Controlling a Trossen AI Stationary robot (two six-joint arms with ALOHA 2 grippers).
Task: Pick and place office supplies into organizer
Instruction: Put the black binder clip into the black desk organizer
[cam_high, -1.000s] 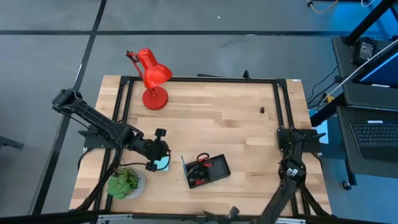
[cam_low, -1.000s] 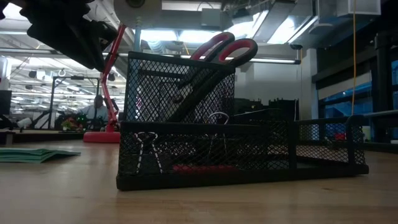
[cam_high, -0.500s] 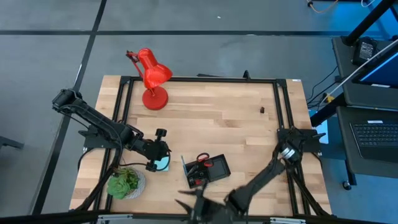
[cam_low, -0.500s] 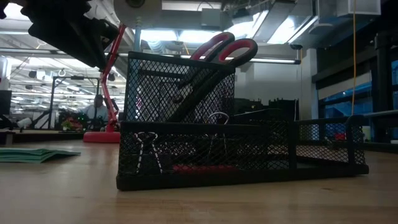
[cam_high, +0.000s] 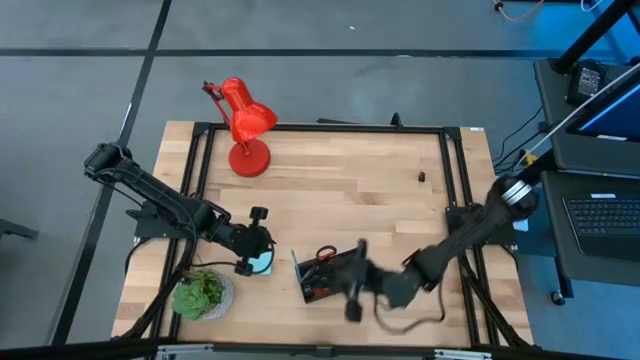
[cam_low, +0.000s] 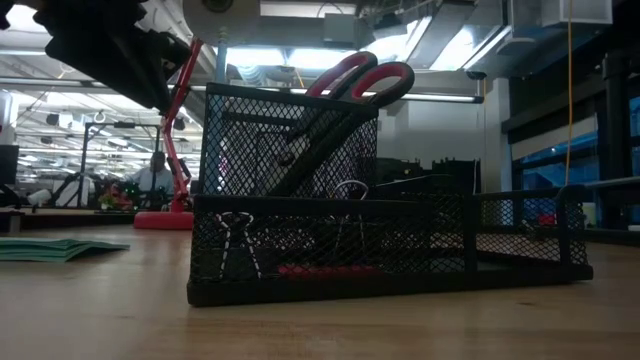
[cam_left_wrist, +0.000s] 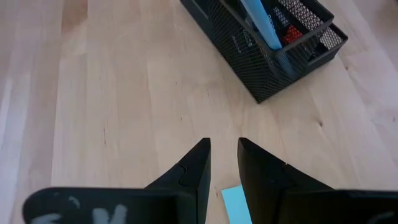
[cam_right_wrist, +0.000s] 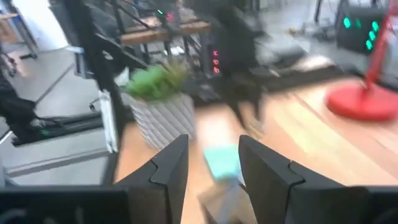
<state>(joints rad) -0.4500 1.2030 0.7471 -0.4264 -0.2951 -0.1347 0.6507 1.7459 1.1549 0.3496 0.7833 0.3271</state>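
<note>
The left end effector hangs at lower left of centre in the high view, directly over the notepad. In its wrist view its fingers stand slightly parted with nothing between them, and a corner of the notepad shows just beyond the tips. The right end effector appears as a motion blur at lower centre, over the right part of the organizer. In its own wrist view the fingers are apart and empty, the notepad visible in the gap beyond them.

The organizer already holds the scissors, standing handles-up in the tall compartment in the low view, with clips and a red piece behind the mesh and a blue pen in the wrist view. The notepad looks like the main item left.

To lift it well, the left arm should probably descend squarely, open wider and catch one edge, since a thin pad lying flat gives little to pinch. The right arm should likely stay clear of the organizer so as not to knock it.

The counter is pale wood in a black frame, carrying a red lamp at upper left, a plant at lower left, and a small dark item well apart at upper right. Beyond it are grey floor, a laptop at right, and in the low view a workshop with a person far off.
</note>
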